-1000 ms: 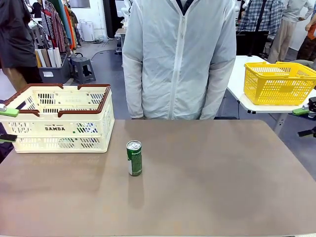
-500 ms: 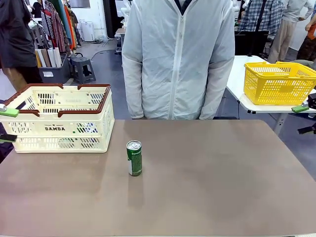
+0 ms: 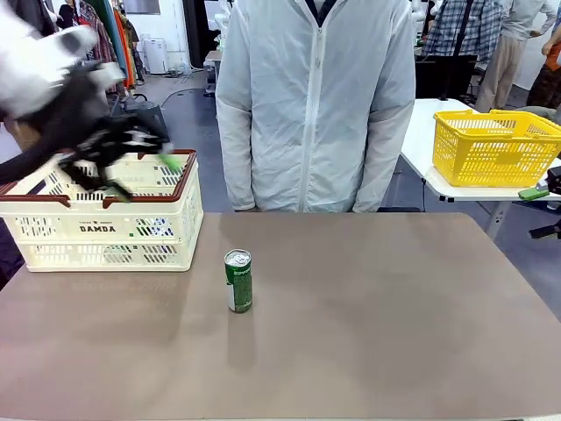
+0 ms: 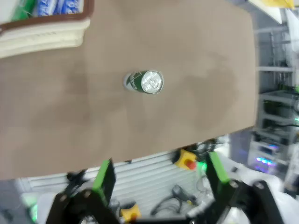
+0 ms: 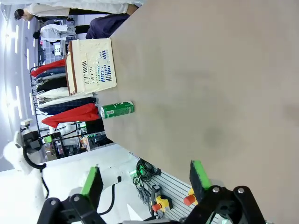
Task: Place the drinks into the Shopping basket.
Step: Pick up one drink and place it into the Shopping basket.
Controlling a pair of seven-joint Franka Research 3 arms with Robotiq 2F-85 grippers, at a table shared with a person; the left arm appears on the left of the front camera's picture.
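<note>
A green can [image 3: 237,281] stands upright on the brown table, to the right of and nearer than the cream Shopping basket [image 3: 105,230]. My left gripper [image 3: 145,171] is blurred in motion above the basket's near rim, jaws open and empty. In the left wrist view the can [image 4: 145,82] lies well beyond the open fingertips [image 4: 161,172]. The basket's corner [image 4: 42,35] holds a blue can [image 4: 70,5]. My right gripper [image 3: 542,213] hangs open off the table's right edge. From its wrist, its open fingertips [image 5: 145,179] face the can [image 5: 117,109] and basket [image 5: 91,65] from far off.
A person in a white jacket [image 3: 316,105] stands at the far edge, arms down. A yellow mesh basket [image 3: 495,145] sits on a white side table at the right. Bare brown tabletop [image 3: 377,316] surrounds the can.
My left arm has swung up from the left edge and in over the basket, blurred with speed. The can, the basket and the right gripper have stayed put.
</note>
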